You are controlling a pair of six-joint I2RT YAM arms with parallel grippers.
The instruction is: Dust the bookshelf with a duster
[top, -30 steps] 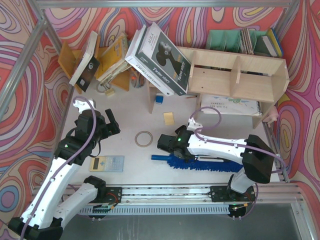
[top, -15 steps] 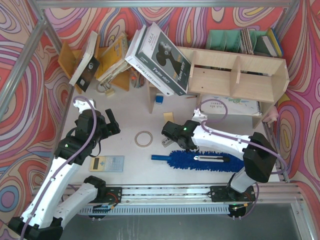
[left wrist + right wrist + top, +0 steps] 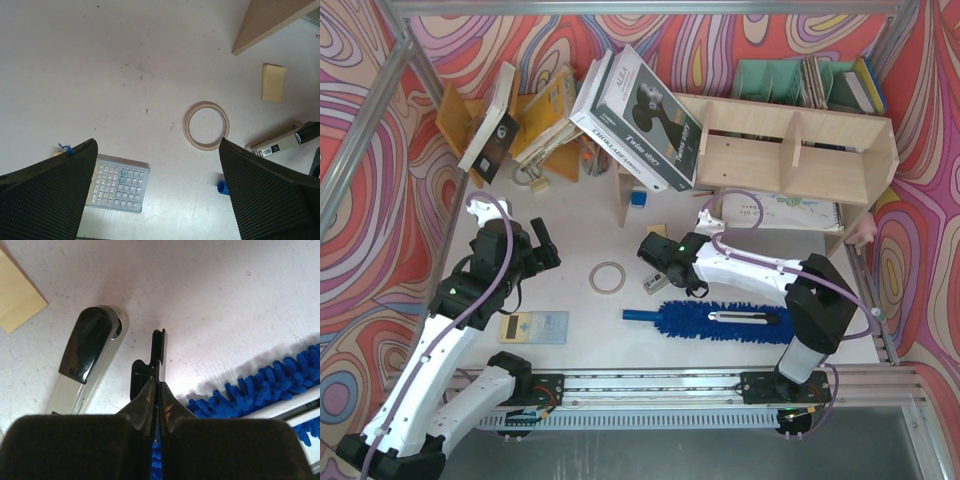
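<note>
The blue fluffy duster [image 3: 720,322] lies flat on the table in front of the right arm, its handle pointing left, and nothing grips it. A silver rod [image 3: 748,318] rests on its head. The pale plywood bookshelf [image 3: 790,150] stands at the back right. My right gripper [image 3: 662,262] hovers just behind the duster's handle end, beside a silver and black marker-like object [image 3: 85,360]. In the right wrist view the right gripper [image 3: 159,382] is shut, with a thin black strip edge-on between the tips and the duster [image 3: 270,385] at lower right. My left gripper [image 3: 545,247] stands open and empty over the table's left side.
A tape ring [image 3: 607,277], a calculator [image 3: 533,327] and a yellow sticky note [image 3: 274,82] lie on the table. Large black-and-white books lean on the shelf's left end. An orange-brown rack of tilted books [image 3: 535,120] stands at back left.
My right gripper has moved back from the duster's handle end, staying shut. The duster has not moved. The left arm is still.
</note>
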